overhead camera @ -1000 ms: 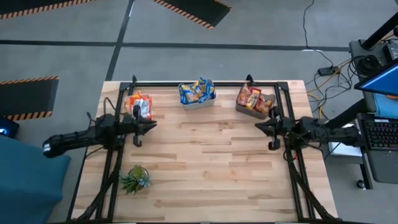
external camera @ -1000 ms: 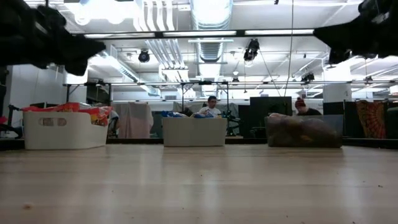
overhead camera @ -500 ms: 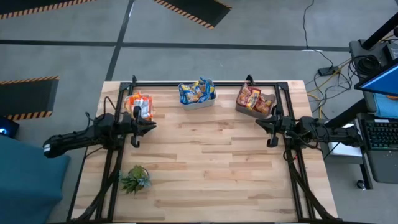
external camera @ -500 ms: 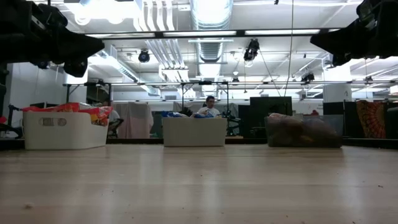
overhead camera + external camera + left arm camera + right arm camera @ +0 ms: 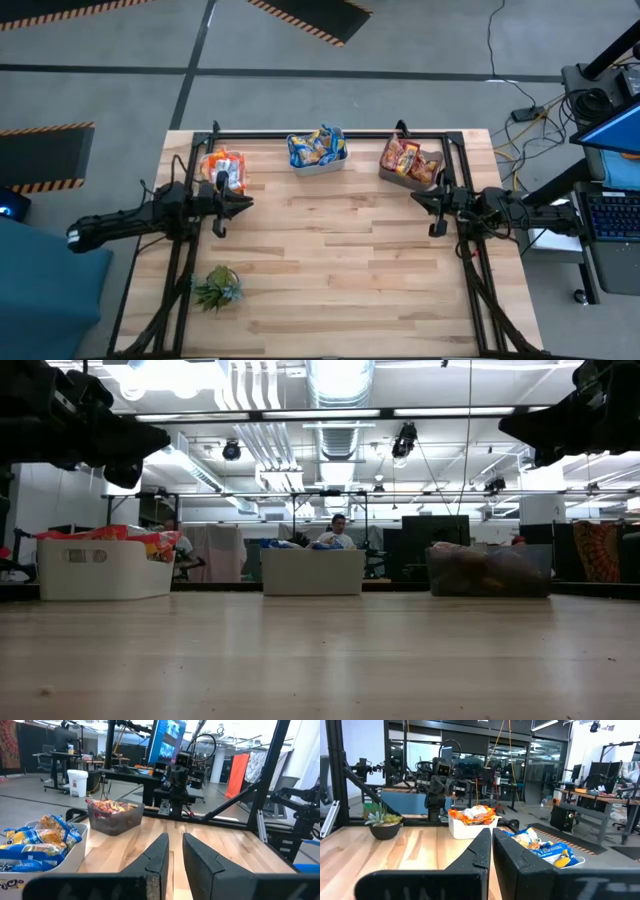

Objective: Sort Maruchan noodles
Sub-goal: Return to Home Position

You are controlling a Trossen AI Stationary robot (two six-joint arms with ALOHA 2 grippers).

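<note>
The Maruchan noodles lie in three bins along the table's far edge. Red-orange and white packets point(image 5: 223, 168) fill a white bin on the left. Blue-and-yellow packets point(image 5: 317, 148) sit in the middle bin, and red packets point(image 5: 410, 160) in a clear bin on the right. My left gripper point(image 5: 240, 203) hovers above the table just near of the white bin; a narrow gap shows between its fingers point(image 5: 176, 851). My right gripper point(image 5: 418, 200) hovers just near of the clear bin, fingers together point(image 5: 491, 845). Neither holds anything.
A small green plant point(image 5: 218, 288) stands near the table's left near corner. A black frame point(image 5: 330, 134) runs along the far edge and both sides. Bare wood point(image 5: 330, 260) spans the table's middle and near part. People sit in the room behind point(image 5: 340, 530).
My right gripper has shifted a little toward the table's far edge. The packets and bins have stayed where they were.
</note>
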